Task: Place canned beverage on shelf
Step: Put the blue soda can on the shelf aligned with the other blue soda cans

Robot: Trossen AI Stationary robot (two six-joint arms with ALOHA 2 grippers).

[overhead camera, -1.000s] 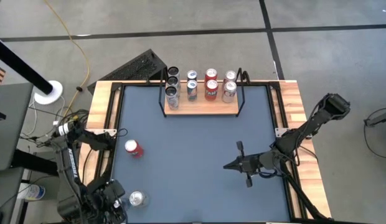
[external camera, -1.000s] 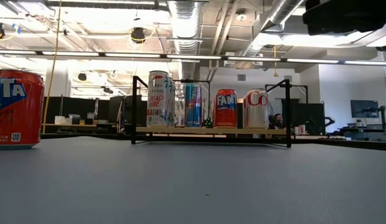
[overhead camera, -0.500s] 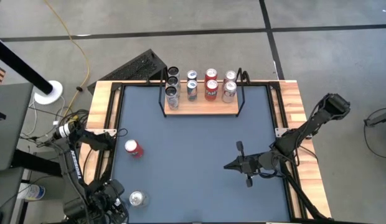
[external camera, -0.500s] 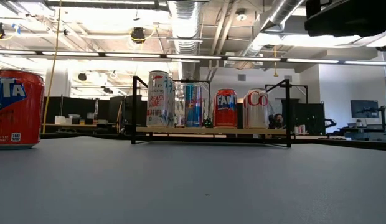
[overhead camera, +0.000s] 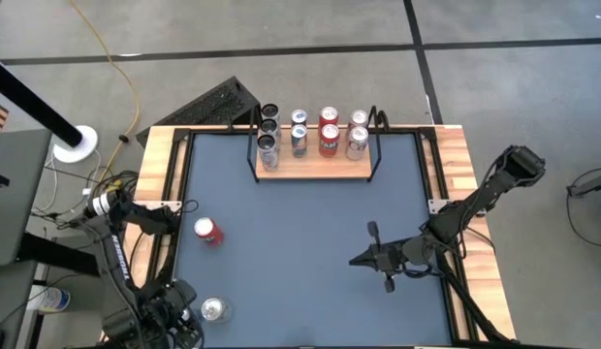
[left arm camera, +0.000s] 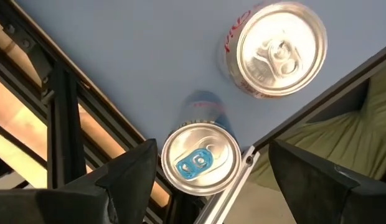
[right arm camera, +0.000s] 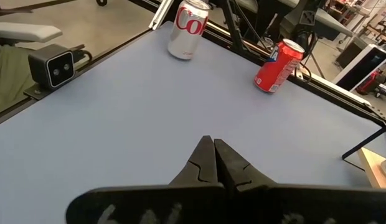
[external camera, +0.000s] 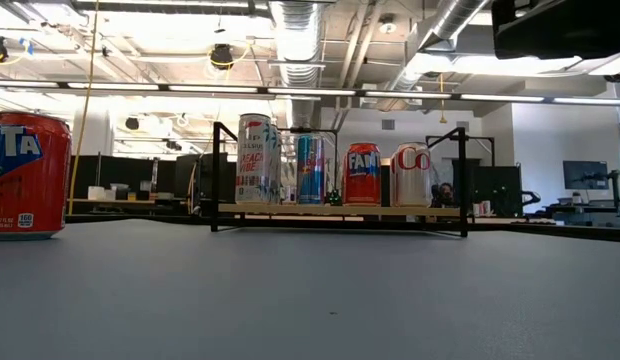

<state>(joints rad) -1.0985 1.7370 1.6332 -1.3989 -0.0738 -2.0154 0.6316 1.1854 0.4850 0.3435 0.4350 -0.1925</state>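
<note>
The shelf [overhead camera: 315, 168], a light-wood board with black wire ends, stands at the table's far edge with several cans upright on it [external camera: 340, 209]. A red can [overhead camera: 208, 231] stands on the blue mat at the left. A silver can with red lettering [overhead camera: 214, 309] stands near the near left corner [left arm camera: 280, 50]. Beside it is a slim can with a blue tab [left arm camera: 199, 163], hidden under the arm in the high view. My left gripper [left arm camera: 211, 149] hangs open over that can, pointing down, one finger on each side of its top. My right gripper [overhead camera: 357, 259] hovers shut at the right.
A black frame rail [left arm camera: 62, 106] and the wooden table border run close beside the blue-tab can. A small camera box [right arm camera: 53, 65] sits at the near edge. The middle of the mat [overhead camera: 300, 223] between the shelf and the arms holds nothing.
My left arm has shifted slightly toward the table's near edge over the near left corner. Its gripper stays open. The cans have not moved.
</note>
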